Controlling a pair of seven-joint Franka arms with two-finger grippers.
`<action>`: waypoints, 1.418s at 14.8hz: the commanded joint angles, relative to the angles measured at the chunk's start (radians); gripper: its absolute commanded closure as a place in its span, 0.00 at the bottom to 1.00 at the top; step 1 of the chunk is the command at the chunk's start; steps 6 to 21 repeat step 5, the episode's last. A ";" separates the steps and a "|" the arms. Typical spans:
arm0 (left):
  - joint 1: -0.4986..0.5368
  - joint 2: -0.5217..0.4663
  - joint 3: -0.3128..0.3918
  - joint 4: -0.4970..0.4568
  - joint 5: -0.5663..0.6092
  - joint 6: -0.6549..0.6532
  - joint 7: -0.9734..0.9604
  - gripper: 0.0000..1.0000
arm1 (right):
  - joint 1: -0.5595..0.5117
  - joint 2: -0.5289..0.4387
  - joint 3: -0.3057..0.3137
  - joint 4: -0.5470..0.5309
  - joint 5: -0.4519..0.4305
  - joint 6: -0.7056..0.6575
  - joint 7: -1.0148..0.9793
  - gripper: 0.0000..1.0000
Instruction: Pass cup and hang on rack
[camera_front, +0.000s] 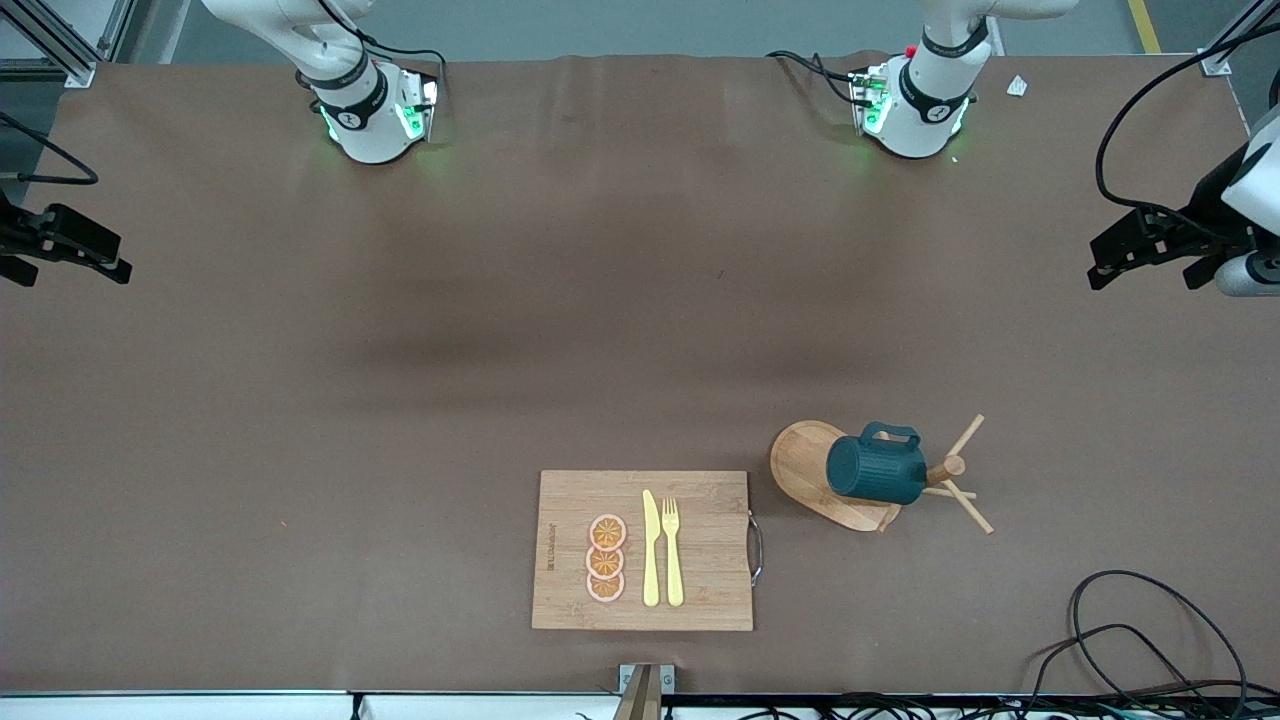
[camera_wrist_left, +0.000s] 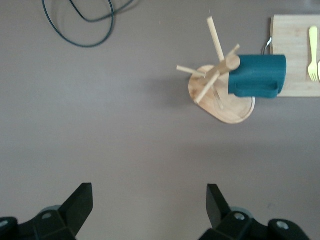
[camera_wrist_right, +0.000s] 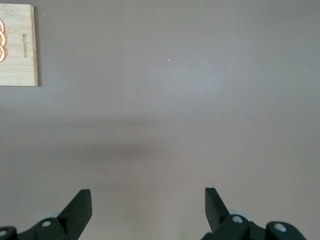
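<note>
Bamboo cutting board (camera_front: 642, 550) sits low at frame centre, carrying a yellow knife (camera_front: 651, 548), fork (camera_front: 672, 550) and orange slices (camera_front: 606, 558). My left gripper (camera_wrist_left: 147, 210) hangs at the frame's right edge, jaws apart and empty; my right gripper (camera_wrist_right: 146, 210) waits at the left edge, likewise spread. Lower right, the cup (camera_front: 877, 469) already hangs on the rack (camera_front: 830, 480). I judge the hanging done; nothing blocks retreat.

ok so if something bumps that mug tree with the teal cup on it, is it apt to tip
Possibly. The cup hangs out to one side of the rack, so its weight likely sits off-centre. The oval base looks broad and flat, which should resist a light nudge. The thin pegs look easier to flex or snap than the thick post.
</note>
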 joint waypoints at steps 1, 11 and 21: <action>-0.010 -0.009 0.009 -0.012 0.021 0.033 0.014 0.00 | -0.015 -0.026 0.011 -0.019 0.009 -0.001 -0.011 0.00; -0.010 -0.009 0.009 -0.009 0.020 0.030 0.018 0.00 | -0.015 -0.026 0.011 -0.019 0.009 -0.003 -0.009 0.00; -0.010 -0.009 0.009 -0.009 0.020 0.030 0.018 0.00 | -0.015 -0.026 0.011 -0.019 0.009 -0.003 -0.009 0.00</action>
